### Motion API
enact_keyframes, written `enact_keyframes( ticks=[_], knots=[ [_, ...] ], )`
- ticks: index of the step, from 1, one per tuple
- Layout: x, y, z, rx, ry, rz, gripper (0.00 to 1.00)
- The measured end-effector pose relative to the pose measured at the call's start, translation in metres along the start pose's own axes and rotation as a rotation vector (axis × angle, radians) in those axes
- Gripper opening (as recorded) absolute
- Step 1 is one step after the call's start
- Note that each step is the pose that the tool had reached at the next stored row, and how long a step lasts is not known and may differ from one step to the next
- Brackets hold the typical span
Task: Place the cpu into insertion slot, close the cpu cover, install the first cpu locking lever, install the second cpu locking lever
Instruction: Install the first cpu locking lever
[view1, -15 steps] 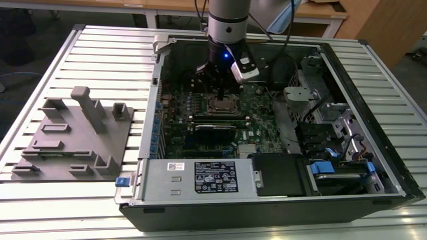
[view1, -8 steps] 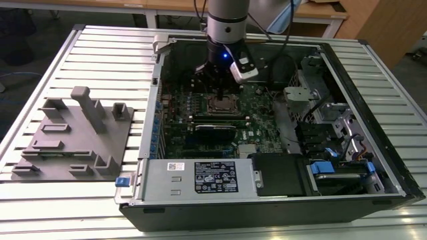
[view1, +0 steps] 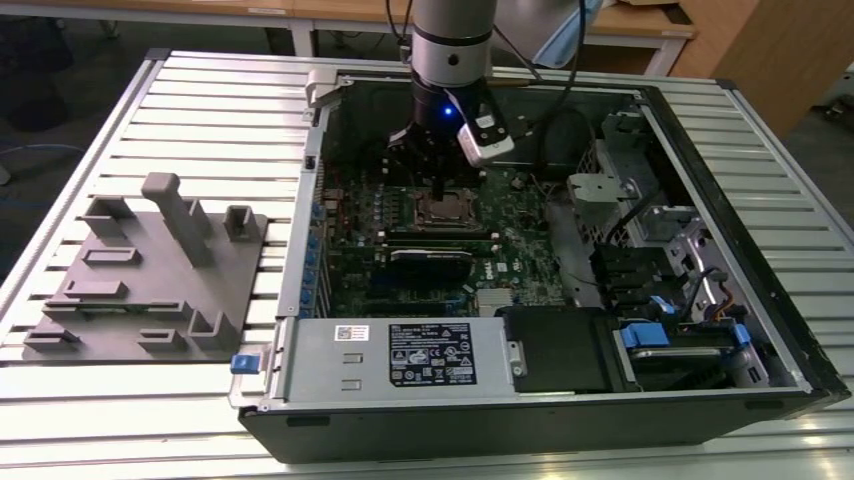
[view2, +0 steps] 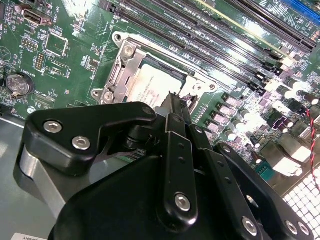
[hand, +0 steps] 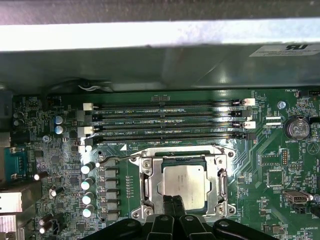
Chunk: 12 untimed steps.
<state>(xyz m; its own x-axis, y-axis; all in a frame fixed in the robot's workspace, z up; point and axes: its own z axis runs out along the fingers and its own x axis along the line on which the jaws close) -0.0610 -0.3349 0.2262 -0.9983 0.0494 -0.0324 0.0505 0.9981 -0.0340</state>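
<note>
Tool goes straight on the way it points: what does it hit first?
Probably the cpu, near its edge by the cpu cover frame; the tool tips hang over it, depth unclear.

The cpu (hand: 184, 186) lies in the insertion slot (hand: 223, 186) — beside memory slots (hand: 165, 120).

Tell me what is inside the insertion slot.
The cpu lies in the insertion slot, its dull grey top showing. The gripper covers one edge of the chip, and whatever lies beneath the chip is hidden.
</note>
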Motion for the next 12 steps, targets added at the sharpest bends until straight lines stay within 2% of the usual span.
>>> enact_keyframes(
  ticks=[6, 12],
  knots=[
    [0.0004, 0.0000, 0.0000, -0.0001, -0.0001, 0.000, 0.10],
    [0.0060, -0.0003, 0.0000, 0.0000, 0.0000, 0.000, 0.10]
  ],
)
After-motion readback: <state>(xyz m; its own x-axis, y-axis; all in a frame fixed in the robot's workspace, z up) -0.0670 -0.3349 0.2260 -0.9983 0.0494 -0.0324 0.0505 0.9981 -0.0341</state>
